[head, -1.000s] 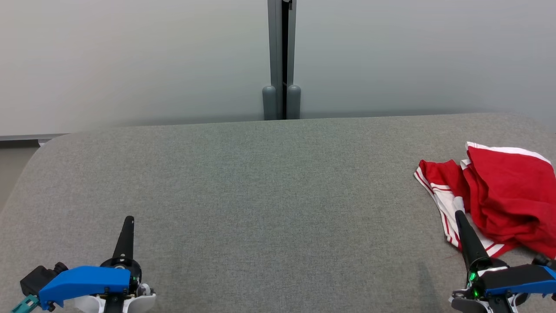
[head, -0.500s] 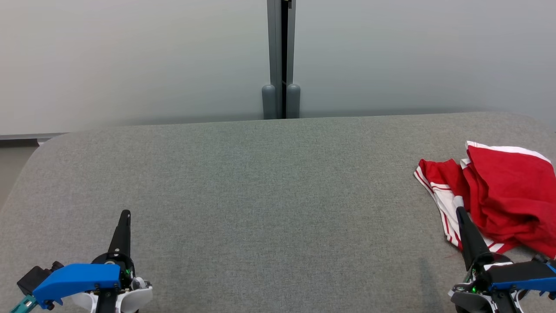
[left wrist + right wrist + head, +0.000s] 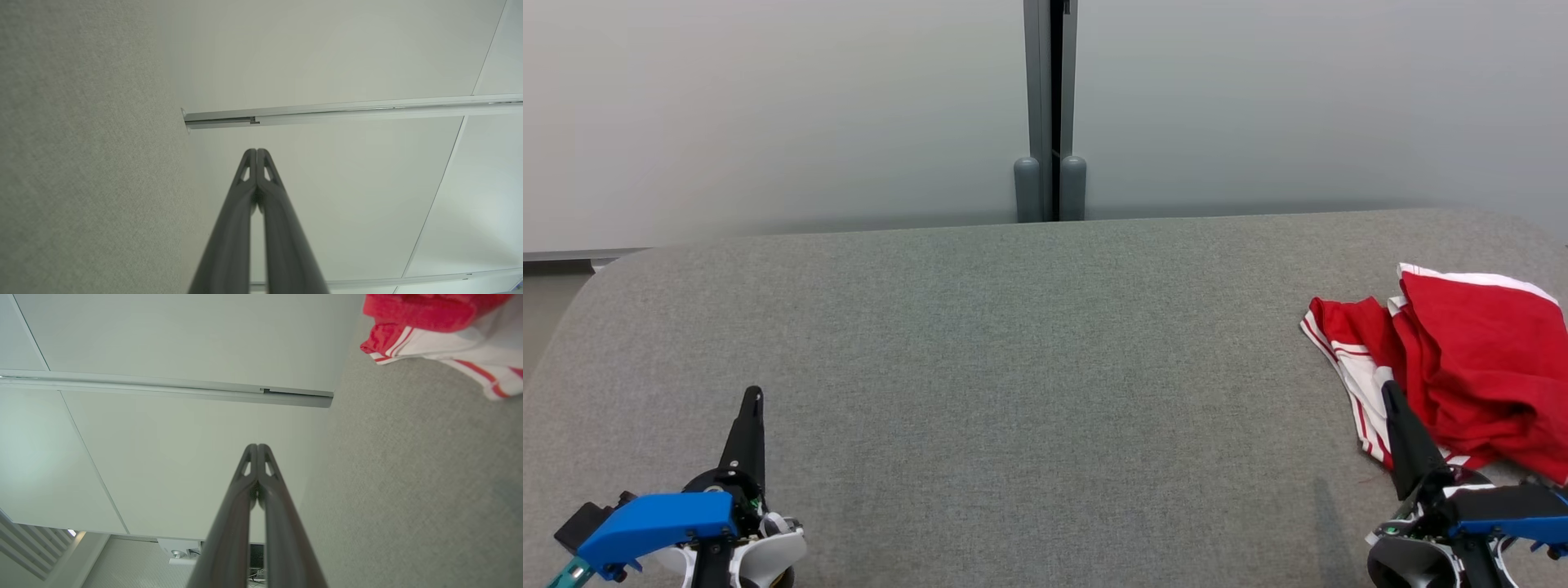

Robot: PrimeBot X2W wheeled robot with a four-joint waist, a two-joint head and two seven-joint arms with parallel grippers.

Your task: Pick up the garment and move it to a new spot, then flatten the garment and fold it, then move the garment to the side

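As it lies crumpled, the garment [image 3: 1470, 359] flanks the right end effector [image 3: 1389, 392].

Garment [image 3: 1470, 359] partly past the right edge

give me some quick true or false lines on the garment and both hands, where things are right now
The red and white garment lies crumpled on the right side of the grey table. True.
The left hand is open. False: it is shut, holding nothing.
The right hand grips the garment. False: it is shut and empty, near the garment's edge.
A grey post stands behind the table's middle. True.
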